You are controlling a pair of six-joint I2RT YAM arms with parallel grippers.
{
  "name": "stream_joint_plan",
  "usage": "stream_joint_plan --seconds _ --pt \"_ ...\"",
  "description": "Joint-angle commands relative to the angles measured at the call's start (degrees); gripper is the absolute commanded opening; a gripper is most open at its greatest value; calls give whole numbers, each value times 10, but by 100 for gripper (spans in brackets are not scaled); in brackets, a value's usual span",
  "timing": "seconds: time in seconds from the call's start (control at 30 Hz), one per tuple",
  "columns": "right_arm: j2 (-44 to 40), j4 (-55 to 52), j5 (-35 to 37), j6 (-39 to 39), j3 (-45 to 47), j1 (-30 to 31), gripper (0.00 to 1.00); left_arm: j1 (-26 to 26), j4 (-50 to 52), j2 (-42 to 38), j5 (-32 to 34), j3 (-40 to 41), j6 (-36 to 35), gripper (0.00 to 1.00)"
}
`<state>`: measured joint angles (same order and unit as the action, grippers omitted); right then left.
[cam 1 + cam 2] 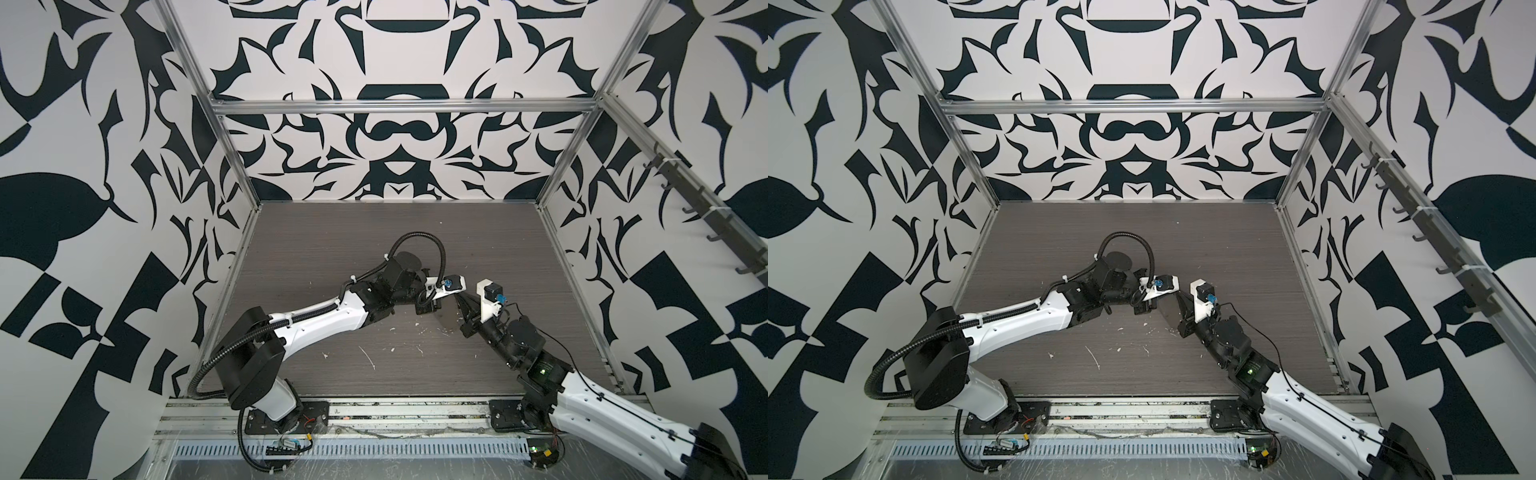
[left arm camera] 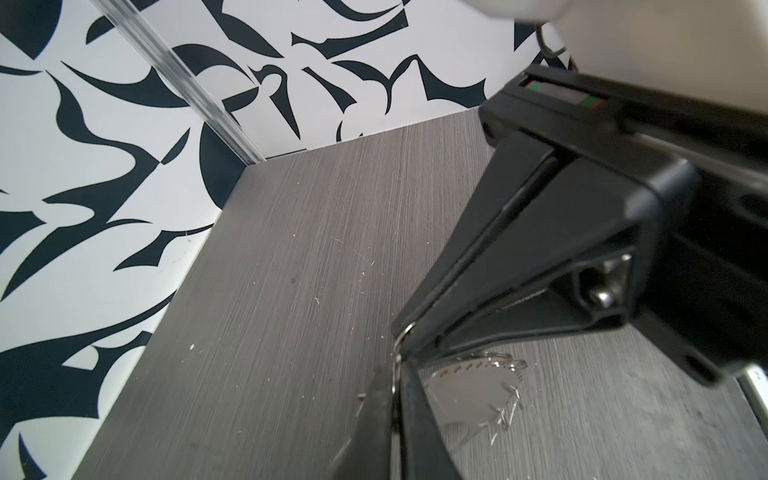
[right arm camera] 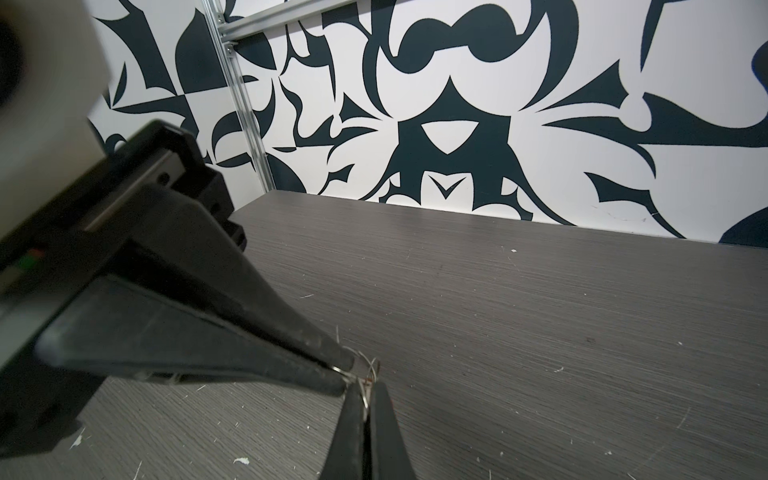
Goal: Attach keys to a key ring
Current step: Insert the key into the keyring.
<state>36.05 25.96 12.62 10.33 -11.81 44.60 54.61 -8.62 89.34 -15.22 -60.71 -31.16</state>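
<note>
The ring [image 2: 469, 395] hangs between the two grippers near the table's middle. In both top views it is too small to make out above a dim clear dish [image 1: 446, 319] [image 1: 1167, 315], half covered by the wrists. Tiny loops [image 2: 505, 362] dot the dish's rim, but I cannot tell whether any keys hang on the ring. The left gripper [image 2: 397, 370] is closing on the ring's thin wire. The right gripper [image 2: 405, 336] is clamped on the same wire just beside it, tips almost touching. The table [image 1: 374, 249] lies open behind them up to the walls, with white scraps [image 1: 368, 358] towards the front.
</note>
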Motion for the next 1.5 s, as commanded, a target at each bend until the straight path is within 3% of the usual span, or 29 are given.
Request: stream_joint_plan --seconds 0.0,0.23,0.47,0.83,1.1,1.33,1.47 --pt "-11 51 -2 -3 1 -2 0 0 8 4 -4 -15 -3 3" --pt "-11 54 4 3 3 -2 0 0 -41 -8 6 7 10 0" --pt "19 45 33 27 -10 -1 0 0 -253 -56 -6 114 57 0" --pt "58 36 35 45 -29 -2 0 -1 -472 -73 -13 215 96 0" --pt "76 57 6 33 -30 -2 0 0 -463 -71 -10 211 91 0" --pt "60 53 13 31 -24 -2 0 0 -431 -78 -8 204 80 20" --pt "49 44 21 24 -22 -2 0 -1 -406 -81 -6 197 75 24"
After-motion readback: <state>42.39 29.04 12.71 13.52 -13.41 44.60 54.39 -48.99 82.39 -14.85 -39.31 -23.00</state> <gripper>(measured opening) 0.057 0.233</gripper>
